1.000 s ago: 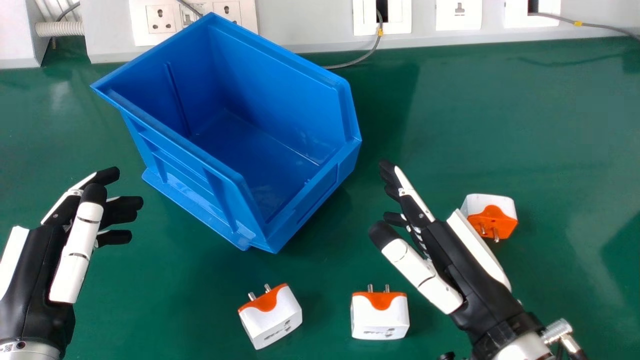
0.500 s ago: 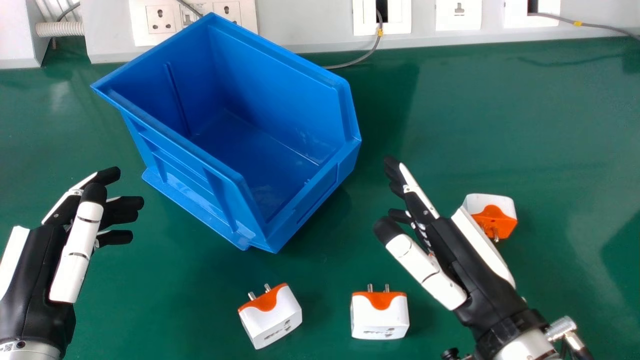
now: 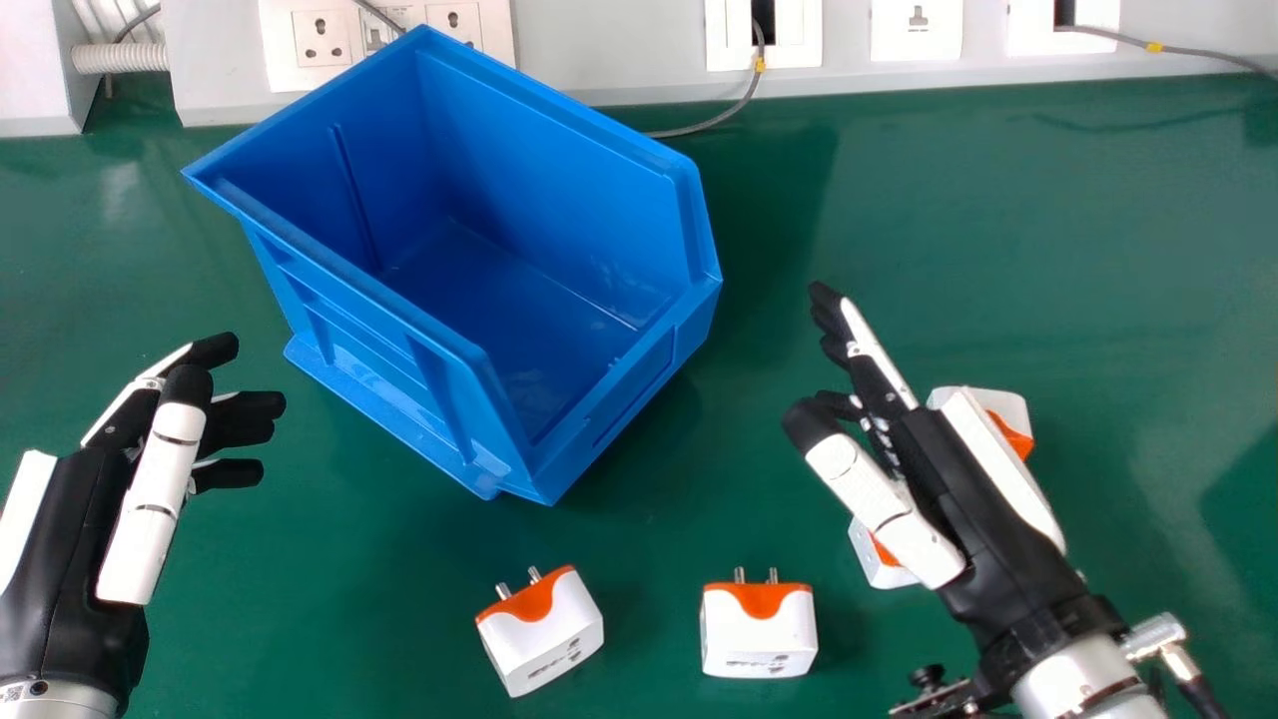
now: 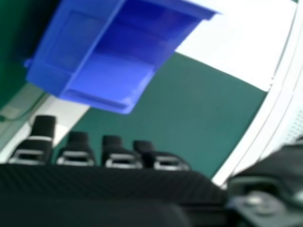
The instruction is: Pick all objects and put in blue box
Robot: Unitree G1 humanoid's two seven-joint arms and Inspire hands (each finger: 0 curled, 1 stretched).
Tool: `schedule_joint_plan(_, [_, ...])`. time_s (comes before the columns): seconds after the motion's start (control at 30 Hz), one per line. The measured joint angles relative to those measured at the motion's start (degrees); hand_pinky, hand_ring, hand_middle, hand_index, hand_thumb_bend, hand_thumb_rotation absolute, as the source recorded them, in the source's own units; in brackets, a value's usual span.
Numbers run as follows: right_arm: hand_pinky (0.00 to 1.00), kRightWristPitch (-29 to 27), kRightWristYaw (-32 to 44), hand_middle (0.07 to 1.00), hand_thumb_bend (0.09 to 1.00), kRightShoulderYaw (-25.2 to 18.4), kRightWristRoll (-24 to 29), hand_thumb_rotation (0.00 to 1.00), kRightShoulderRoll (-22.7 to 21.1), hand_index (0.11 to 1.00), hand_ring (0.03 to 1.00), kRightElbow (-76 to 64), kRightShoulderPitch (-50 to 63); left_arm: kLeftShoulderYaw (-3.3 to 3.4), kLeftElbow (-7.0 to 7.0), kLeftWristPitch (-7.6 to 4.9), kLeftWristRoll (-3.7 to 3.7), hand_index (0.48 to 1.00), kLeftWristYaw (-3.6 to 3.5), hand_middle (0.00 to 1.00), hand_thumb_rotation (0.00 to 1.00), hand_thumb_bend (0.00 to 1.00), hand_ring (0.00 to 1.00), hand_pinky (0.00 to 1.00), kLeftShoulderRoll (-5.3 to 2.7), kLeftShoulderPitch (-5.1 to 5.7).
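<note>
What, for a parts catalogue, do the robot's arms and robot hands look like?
The left robot hand and right robot hand are black with white panels, white thumbs and black fingertips. The left forearm and right forearm are silvery. A metal connector with a black cable sits at the right wrist.

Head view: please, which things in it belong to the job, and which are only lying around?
For the job:
blue box
four white-and-orange plugs, two partly behind the right hand

Not for the job:
wall sockets
grey cables
ribbed hose
</note>
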Motion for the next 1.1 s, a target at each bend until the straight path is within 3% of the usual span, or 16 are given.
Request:
schedule_joint_plan(0.23, [0.88, 0.0, -2.2, 1.0, 0.367, -2.0, -0.4, 1.0, 0.0, 0.978, 0.983, 0.1, -0.9, 0.02, -0.01, 0.01, -0.03, 0.832, -0.01, 0.71, 0.96, 0.57, 0.72, 0.67, 0.02, 0.01])
schedule_joint_plan(0.6, [0.88, 0.0, -5.1, 1.0, 0.384, -3.5, -2.6, 1.0, 0.0, 0.975, 0.979, 0.2, -1.1, 0.24, -0.51, 0.4, -0.17, 0.831, -0.11, 0.71, 0.95, 0.56, 0.72, 0.67, 0.05, 0.5])
schedule_joint_plan(0.83, [0.89, 0.0, -5.6, 1.0, 0.374, -4.9, -2.6, 1.0, -0.2, 0.976, 0.98, 0.2, -1.1, 0.69, -0.73, 0.41, -1.19, 0.83, -0.53, 0.71, 0.95, 0.56, 0.72, 0.67, 0.05, 0.73])
schedule_joint_plan(1.1, [0.89, 0.0, -6.5, 0.999, 0.356, -7.1, -2.6, 1.0, -0.9, 0.974, 0.977, 0.7, -1.2, 0.57, -1.82, 0.89, -1.17, 0.828, -0.56, 0.71, 0.95, 0.59, 0.73, 0.67, -0.08, 1.47])
